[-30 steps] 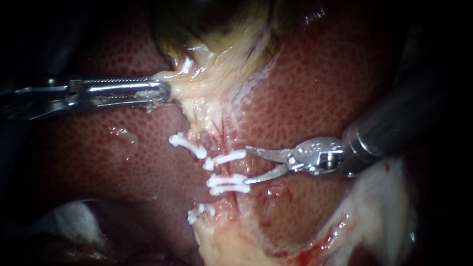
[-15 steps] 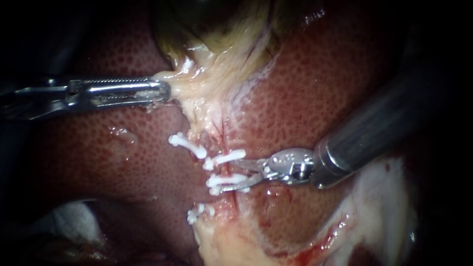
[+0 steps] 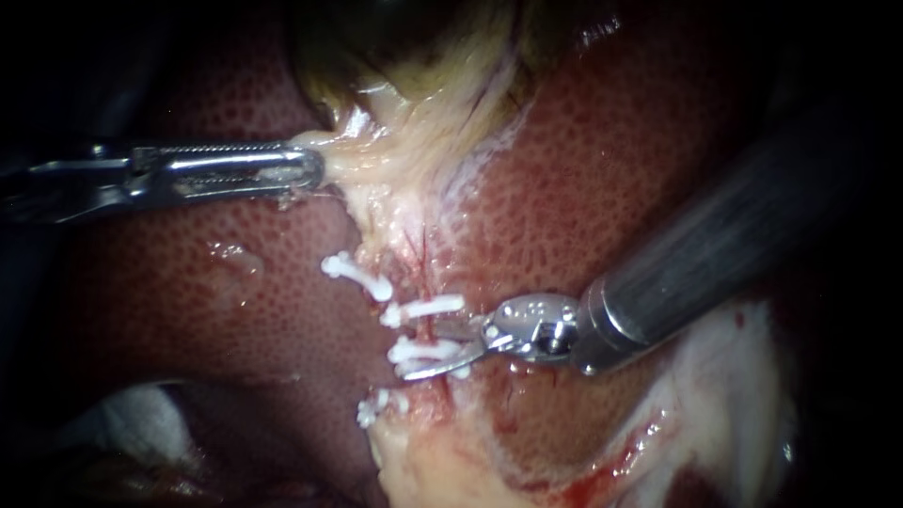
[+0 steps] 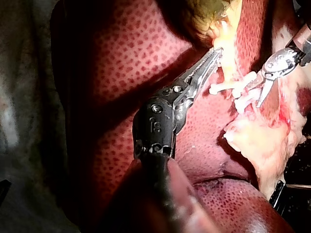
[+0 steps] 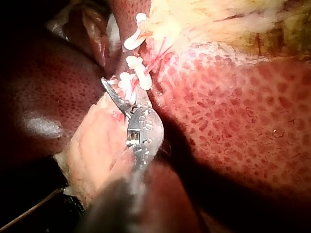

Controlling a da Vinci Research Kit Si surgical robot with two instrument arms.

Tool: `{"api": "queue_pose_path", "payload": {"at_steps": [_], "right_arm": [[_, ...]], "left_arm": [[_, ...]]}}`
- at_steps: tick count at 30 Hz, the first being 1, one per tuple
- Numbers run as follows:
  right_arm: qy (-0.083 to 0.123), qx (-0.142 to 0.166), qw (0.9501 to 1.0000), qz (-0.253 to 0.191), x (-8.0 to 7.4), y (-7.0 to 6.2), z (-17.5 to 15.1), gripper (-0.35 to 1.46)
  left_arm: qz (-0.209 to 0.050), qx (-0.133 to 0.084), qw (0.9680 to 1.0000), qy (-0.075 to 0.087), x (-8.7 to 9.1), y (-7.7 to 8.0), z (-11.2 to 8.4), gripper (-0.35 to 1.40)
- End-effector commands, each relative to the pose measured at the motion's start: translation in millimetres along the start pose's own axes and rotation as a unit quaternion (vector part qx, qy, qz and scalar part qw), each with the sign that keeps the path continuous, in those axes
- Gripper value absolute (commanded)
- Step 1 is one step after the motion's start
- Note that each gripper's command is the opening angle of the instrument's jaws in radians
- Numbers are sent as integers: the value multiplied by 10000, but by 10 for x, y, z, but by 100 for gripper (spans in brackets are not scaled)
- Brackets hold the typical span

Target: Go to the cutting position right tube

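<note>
Mottled liver (image 3: 235,310) backs the clipped right tube (image 3: 429,331); right instrument (image 3: 420,348), claw open, straddles it (left instrument (image 3: 313,169) claw grips pale tissue (image 3: 367,165)). Blades drifting onto a clip (image 3: 423,307) could dislodge it.

left instrument (image 3: 310,169), silvery, long, ridged; right instrument (image 3: 417,348), curved blades, riveted steel hub (image 3: 531,329), dark grey shaft (image 3: 677,282)
</note>
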Motion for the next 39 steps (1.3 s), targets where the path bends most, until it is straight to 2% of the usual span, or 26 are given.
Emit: {"api": "queue_pose_path", "payload": {"at_steps": [1,7,13,17,22,32,33,39], "right_arm": [[15,67,10000,21,1,-1,0,131],[205,417,9985,296,6,6,6,128],[131,645,9963,559,13,18,19,123],[230,784,9946,640,17,25,26,123],[308,815,9937,708,19,27,31,123],[292,813,9933,772,12,29,35,121],[291,814,9933,770,11,29,35,112],[287,814,9933,762,9,29,36,111]], "left_arm": [[-8,9,10000,0,0,-1,0,-35],[-9,14,10000,1,-1,-3,1,-35],[-10,19,10000,3,0,-2,3,-35],[-10,22,10000,4,-1,-2,4,-35],[-9,22,10000,4,-1,-3,5,-35],[-7,23,10000,5,-2,-3,5,-35],[-7,23,10000,5,-2,-3,5,-35],[-7,24,10000,5,-2,-3,5,-35]]}}
